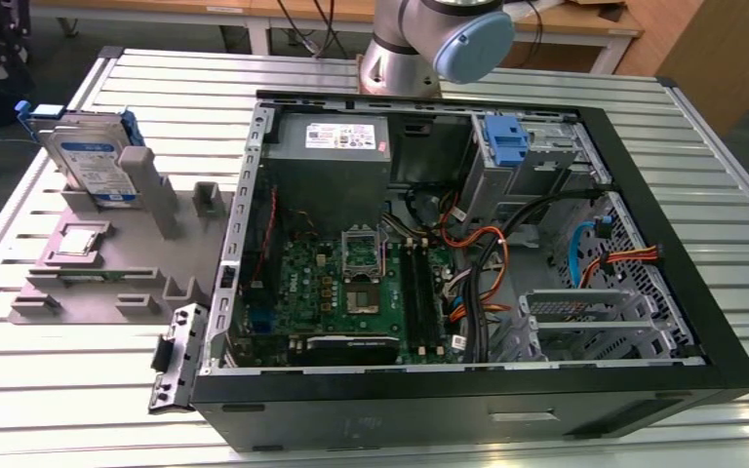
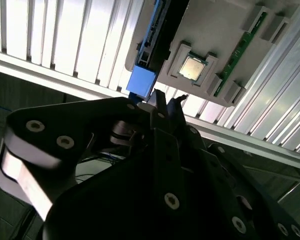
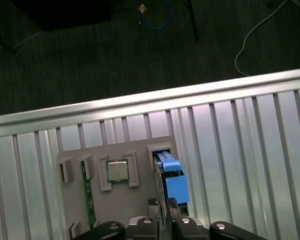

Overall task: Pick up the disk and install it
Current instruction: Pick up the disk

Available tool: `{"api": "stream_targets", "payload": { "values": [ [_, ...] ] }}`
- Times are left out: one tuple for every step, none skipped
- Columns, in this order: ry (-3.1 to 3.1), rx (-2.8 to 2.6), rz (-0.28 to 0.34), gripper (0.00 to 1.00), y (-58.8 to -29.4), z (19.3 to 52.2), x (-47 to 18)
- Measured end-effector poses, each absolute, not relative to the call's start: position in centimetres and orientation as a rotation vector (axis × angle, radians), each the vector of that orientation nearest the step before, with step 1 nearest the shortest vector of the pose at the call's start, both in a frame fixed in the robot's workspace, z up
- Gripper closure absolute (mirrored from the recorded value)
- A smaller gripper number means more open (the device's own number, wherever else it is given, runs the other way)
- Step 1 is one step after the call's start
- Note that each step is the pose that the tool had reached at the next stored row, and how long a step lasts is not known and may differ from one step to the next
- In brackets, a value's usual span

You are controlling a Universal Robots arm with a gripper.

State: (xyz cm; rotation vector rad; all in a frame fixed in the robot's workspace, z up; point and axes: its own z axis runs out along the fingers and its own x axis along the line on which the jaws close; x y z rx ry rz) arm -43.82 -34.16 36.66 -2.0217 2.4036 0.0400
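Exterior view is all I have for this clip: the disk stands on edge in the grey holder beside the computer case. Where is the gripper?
Observer: In the first wrist view the gripper is right at the disk, at one end of it.
Reviewer: Does it have the disk?
Observer: Cannot tell. In the second wrist view it sits close to the disk's blue bracket, but contact is unclear.
Reviewer: Anything else there?
Observer: In the grey holder a green memory module stands on edge, with the processor chip between it and the disk.
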Motion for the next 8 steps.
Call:
{"api": "stream_targets", "payload": {
  "values": [
    [2.404, -2.022, 0.04, 0.77, -34.16, 36.66, -43.82],
    [2.404, -2.022, 0.04, 0.77, -34.16, 36.66, -43.82],
    [2.404, -2.022, 0.04, 0.71, -34.16, 36.66, -43.82],
    [2.404, -2.022, 0.04, 0.65, -34.16, 36.66, -43.82],
    [2.404, -2.022, 0.04, 0.65, -34.16, 36.66, -43.82],
    [2.403, -2.023, 0.04, 0.59, -34.16, 36.66, -43.82],
    [2.402, -2.024, 0.04, 0.53, -34.16, 36.65, -43.82],
    [2.399, -2.027, 0.04, 0.53, -34.16, 36.63, -43.82]
  ]
}}
